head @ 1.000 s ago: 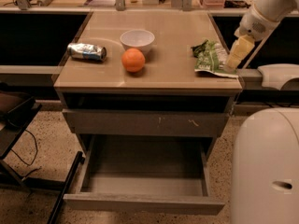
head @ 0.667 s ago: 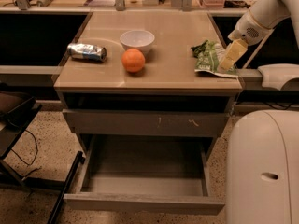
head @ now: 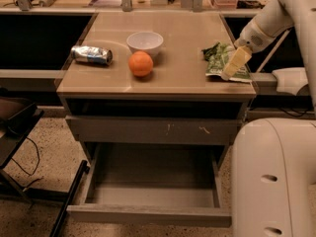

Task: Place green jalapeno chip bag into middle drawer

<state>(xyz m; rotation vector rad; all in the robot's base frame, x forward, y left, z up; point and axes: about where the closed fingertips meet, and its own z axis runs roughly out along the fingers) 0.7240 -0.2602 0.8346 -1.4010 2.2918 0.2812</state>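
The green jalapeno chip bag [head: 217, 62] lies crumpled near the right edge of the tan cabinet top [head: 182, 38]. My gripper [head: 234, 64] comes in from the upper right on a white arm and hangs right over the bag's right half, at or just above it. The middle drawer [head: 150, 184] is pulled out low at the front, its grey tray bare and its plain front panel [head: 148, 215] toward me. It sits below and left of the bag.
An orange [head: 140, 63], a white bowl [head: 144, 42] and a crushed silver-blue can [head: 92, 55] sit on the top's left and middle. A shut drawer front with pale scratches [head: 153, 130] is above the open drawer. My white base [head: 274, 177] fills the lower right. A dark stand [head: 15, 127] is at left.
My gripper has moved left and down, from beside the bag's right edge to over the bag. The bag, the drawer and the other objects have not moved.
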